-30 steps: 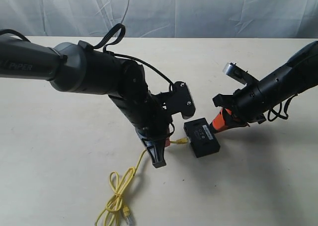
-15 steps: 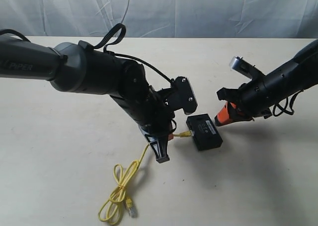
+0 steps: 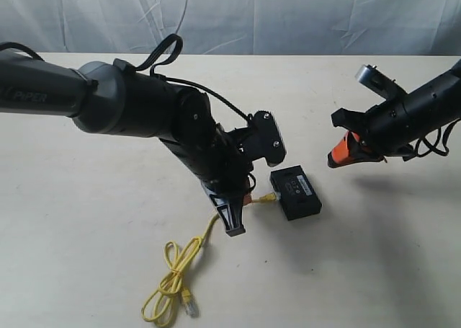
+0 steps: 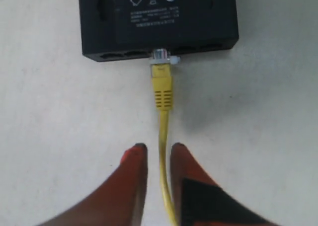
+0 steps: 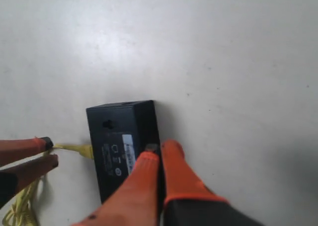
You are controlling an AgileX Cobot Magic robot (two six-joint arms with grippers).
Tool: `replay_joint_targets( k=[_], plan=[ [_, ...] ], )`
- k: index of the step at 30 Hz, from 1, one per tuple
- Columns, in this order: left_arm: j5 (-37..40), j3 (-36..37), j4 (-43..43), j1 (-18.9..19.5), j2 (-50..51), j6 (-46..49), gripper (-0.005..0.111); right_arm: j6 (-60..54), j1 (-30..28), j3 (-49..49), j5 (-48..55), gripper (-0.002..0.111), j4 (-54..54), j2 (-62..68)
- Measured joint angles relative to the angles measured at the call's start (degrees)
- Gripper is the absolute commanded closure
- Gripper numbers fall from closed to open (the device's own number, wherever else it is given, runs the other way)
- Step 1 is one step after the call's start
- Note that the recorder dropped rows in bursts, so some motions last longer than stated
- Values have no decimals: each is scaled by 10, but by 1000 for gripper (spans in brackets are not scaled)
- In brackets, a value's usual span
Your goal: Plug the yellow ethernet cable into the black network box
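Observation:
The black network box lies flat on the table, its label up. The yellow ethernet cable has its clear plug seated in a port on the box's side. The cord runs back between the fingers of my left gripper, which stand slightly apart and open around it without pinching. The rest of the cable lies coiled near the front, its free plug beside the coil. My right gripper is shut on nothing, lifted off to the right of the box.
The pale tabletop stretches all round the box. A wrinkled white cloth hangs behind the table's far edge. My bulky left arm reaches in from the left, above the cable.
The plug stayed in the box's port as my left gripper opened slightly. My right gripper left the box and drew back up and to the right. The box shifted slightly.

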Motion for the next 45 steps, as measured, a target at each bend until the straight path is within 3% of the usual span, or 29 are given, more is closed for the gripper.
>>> replay_joint_targets(
  k=[3,6,11,12,18,22,27,32,37,45],
  plan=[
    [0,0,8,0,0,0,68,0,0,0,3,109,1,-14],
    [0,0,34,0,-1,-13,72,12,0,0,9,109,1,-32],
    [34,-14,140,27,-43,-172,100,58,0,0,12,109,-64,-92],
    [47,-17,165,41,-61,-214,107,72,0,0,12,109,-86,-113],
    [151,-1,232,173,-189,-433,107,108,0,44,-30,109,-191,-287],
    [146,66,239,270,-297,-502,107,113,0,124,-93,109,-244,-446],
    [88,167,240,331,-442,-520,107,116,0,241,-179,109,-281,-654],
    [66,231,265,344,-533,-523,107,116,0,318,-196,109,-287,-816],
    [74,239,276,347,-578,-523,107,116,0,328,-158,109,-287,-949],
    [74,239,276,347,-583,-527,107,120,1,356,-159,109,-301,-1040]
  ],
)
